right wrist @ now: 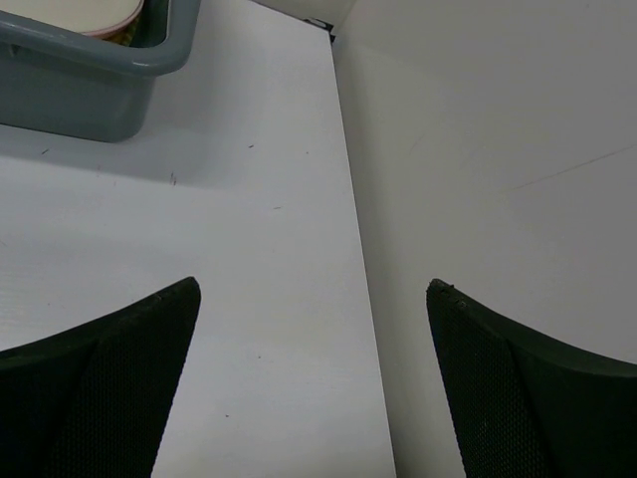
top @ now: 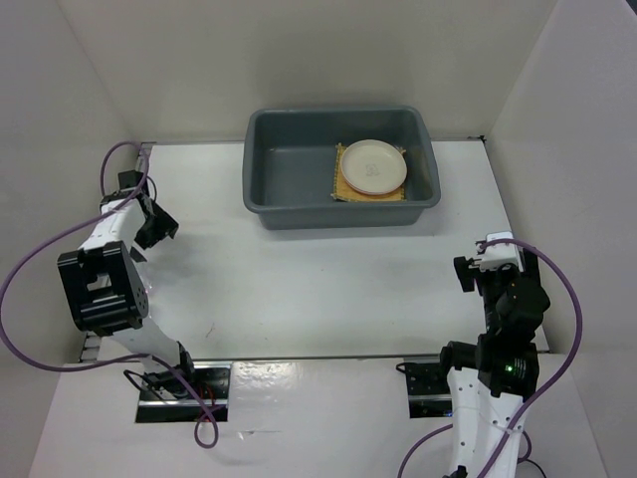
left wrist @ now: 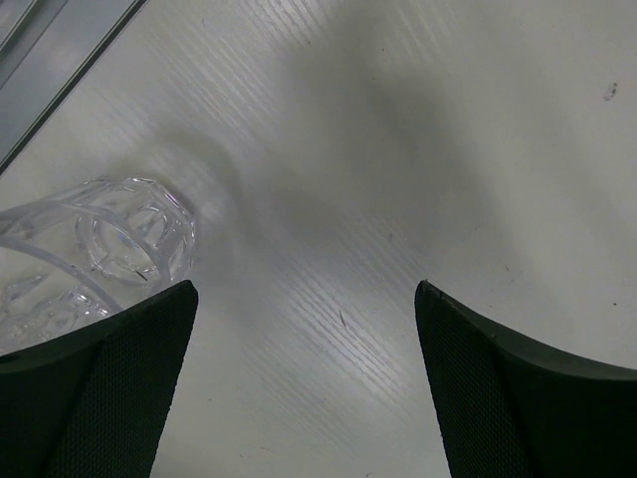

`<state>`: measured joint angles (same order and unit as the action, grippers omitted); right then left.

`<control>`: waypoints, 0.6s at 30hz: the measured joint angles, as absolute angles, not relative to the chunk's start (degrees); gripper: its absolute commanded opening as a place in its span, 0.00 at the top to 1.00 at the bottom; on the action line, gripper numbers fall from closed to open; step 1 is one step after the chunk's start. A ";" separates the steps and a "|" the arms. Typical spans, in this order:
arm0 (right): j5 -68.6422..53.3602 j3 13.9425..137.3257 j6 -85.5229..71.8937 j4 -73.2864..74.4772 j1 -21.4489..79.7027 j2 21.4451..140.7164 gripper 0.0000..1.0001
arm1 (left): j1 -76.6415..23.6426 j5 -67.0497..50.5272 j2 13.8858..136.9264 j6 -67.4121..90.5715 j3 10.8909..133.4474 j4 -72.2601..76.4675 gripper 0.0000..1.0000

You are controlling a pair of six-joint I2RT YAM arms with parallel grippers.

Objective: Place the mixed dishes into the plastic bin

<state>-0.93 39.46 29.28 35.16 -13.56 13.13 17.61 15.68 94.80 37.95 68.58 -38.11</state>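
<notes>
The grey plastic bin [top: 289, 169] stands at the back centre of the table. Inside it, the cream plate [top: 374, 165] lies on the yellow woven mat [top: 341, 185]. The pink bowl is not in view. The clear cup [left wrist: 100, 244] lies on its side on the table, just outside my left gripper's left finger and not between the jaws. My left gripper [top: 151, 221] [left wrist: 306, 289] is open and empty at the table's left edge. My right gripper [top: 486, 261] [right wrist: 314, 284] is open and empty near the right edge. A corner of the bin [right wrist: 90, 90] and the plate's rim [right wrist: 70, 12] show in the right wrist view.
White walls close in the table on the left, back and right [right wrist: 498, 149]. A metal rail [left wrist: 50, 60] runs along the table's left edge beside the cup. The table's right edge [right wrist: 353, 199] lies under my right gripper.
</notes>
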 measured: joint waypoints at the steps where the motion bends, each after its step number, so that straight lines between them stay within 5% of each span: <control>1: -0.84 39.46 29.32 35.14 -13.56 13.13 0.01 | 17.61 16.08 95.18 37.93 68.51 -37.87 0.05; 9: -0.75 39.46 29.54 35.14 -13.56 13.13 0.01 | 15.77 17.10 92.99 37.21 67.88 -36.93 0.10; 18: -0.62 39.46 29.54 35.14 -13.56 13.17 0.01 | 13.28 28.01 77.14 38.54 65.69 -34.96 0.06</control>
